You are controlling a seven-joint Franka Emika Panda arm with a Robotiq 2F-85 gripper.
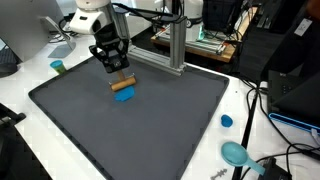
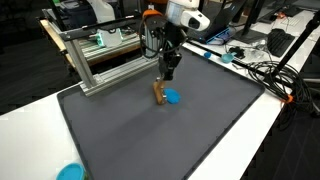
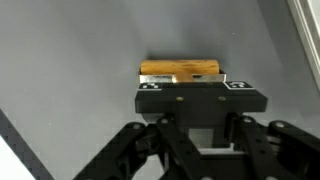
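The gripper (image 1: 117, 76) hangs straight down over the middle of the grey mat (image 1: 160, 135), its fingertips right at a small wooden roller (image 1: 122, 86). That roller meets a flat piece of blue dough (image 1: 126, 98), and whether it sits on top or leans against the side I cannot tell. In the wrist view the wooden roller (image 3: 182, 70) lies crosswise just past the gripper's black body, which hides the fingers. The jaws clasp the handle, but it is not clear how far apart they stand. The vertical approach looks chosen so the fingers can hold the roller's handle. An aluminium frame (image 1: 172, 45) stands at the mat's far edge, well apart, and a blue bowl (image 1: 236, 153) and a blue cap (image 1: 227, 121) sit off the mat on the white table (image 1: 20, 95) — out of the arm's way
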